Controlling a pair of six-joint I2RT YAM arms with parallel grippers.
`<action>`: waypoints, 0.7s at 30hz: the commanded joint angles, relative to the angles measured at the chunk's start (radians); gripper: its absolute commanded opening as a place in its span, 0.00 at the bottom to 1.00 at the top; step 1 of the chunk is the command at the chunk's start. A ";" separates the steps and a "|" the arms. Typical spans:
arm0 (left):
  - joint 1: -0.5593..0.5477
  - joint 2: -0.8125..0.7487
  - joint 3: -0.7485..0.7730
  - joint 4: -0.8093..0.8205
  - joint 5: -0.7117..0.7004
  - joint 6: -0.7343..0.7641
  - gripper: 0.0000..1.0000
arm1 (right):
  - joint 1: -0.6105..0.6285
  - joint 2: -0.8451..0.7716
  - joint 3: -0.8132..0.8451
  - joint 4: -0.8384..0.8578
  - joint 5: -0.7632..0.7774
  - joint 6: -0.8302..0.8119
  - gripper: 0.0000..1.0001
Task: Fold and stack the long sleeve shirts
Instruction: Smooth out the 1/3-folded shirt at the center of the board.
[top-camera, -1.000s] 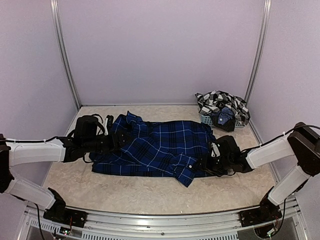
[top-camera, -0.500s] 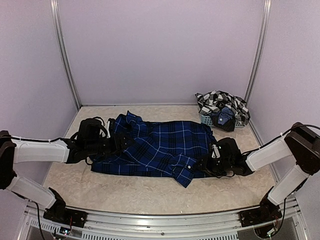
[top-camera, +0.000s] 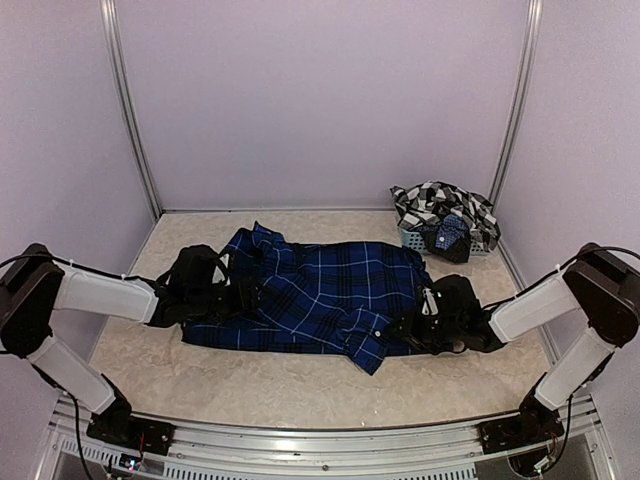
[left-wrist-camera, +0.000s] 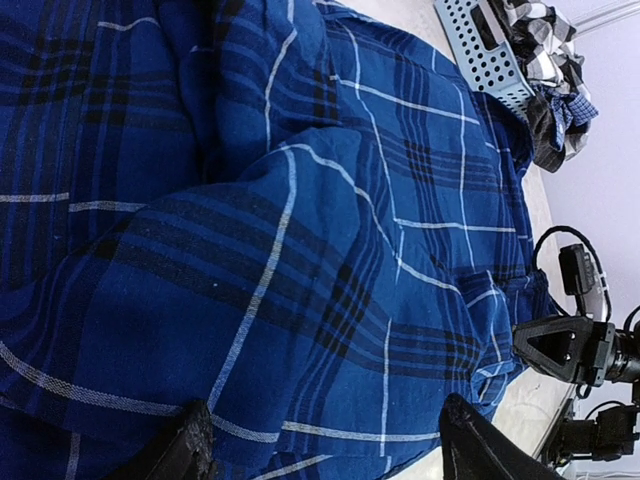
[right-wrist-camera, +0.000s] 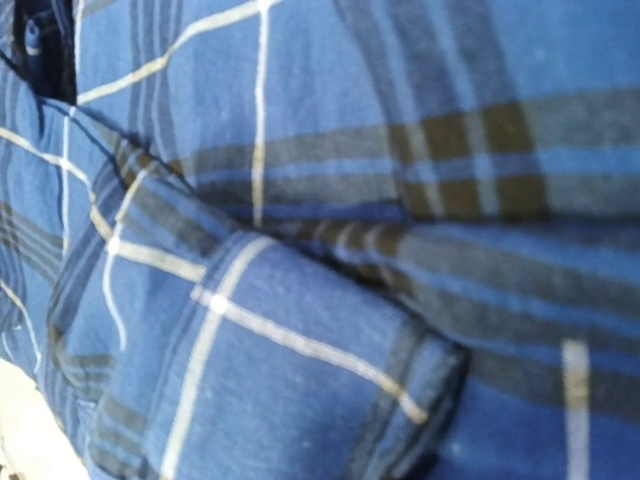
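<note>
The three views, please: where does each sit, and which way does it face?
Top external: above and behind the bases, looking down; left arm and right arm show, reaching the blue shirt.
Left wrist: low over the shirt, facing the basket; own fingertips show.
Right wrist: pressed close to blue plaid; no fingers show.
Shared: top and left wrist both show basket and right gripper.

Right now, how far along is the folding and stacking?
Done: no folded stack in sight. In hand: the navy shirt lies spread out, the left gripper open over its left end, the right gripper at its right edge. Left: folding it, then the checked shirt heaped on the basket.
</note>
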 joint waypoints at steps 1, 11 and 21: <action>0.007 0.042 0.013 0.017 -0.023 0.024 0.73 | -0.009 0.031 0.014 0.063 -0.026 0.021 0.22; 0.009 0.074 -0.012 0.046 -0.030 0.017 0.73 | -0.004 -0.066 0.042 -0.125 0.102 -0.029 0.24; 0.009 0.074 -0.029 0.046 -0.043 0.020 0.72 | -0.007 -0.068 0.091 -0.251 0.182 -0.083 0.33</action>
